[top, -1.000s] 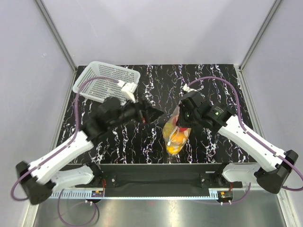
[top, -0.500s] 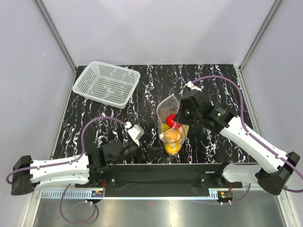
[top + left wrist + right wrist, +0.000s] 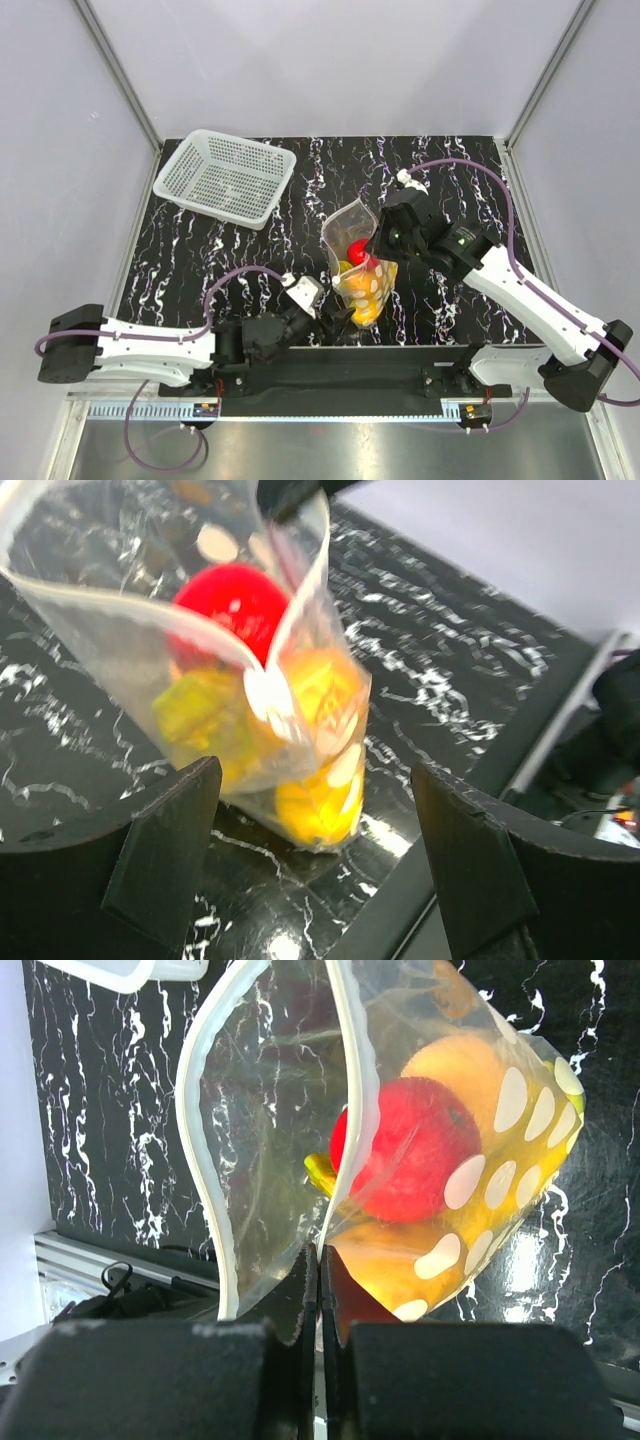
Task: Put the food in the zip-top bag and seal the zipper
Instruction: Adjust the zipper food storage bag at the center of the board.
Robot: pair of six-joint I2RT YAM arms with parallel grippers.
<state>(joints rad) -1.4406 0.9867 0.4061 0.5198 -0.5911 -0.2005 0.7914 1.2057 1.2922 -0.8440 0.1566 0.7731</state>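
Held bag point(image 3: 350, 225) in right gripper point(image 3: 318, 1255), fingers clamped on one mouth wall; food point(image 3: 415, 1150) inside, beyond the fingertips. Spread left gripper point(image 3: 315, 775) wide, gripping nothing, bag's belly just ahead between its fingers. Likely needed: steady belly, then press zipper point(image 3: 345, 1070) walls together end to end.

The food point(image 3: 362, 275), seemingly all, lies in the bag point(image 3: 350, 222), basket point(image 3: 225, 178) behind-left.

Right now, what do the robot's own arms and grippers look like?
The left arm and right arm are white shells with black joints; a purple cable loops along each. The left gripper and right gripper are black with flat, blocky fingers.
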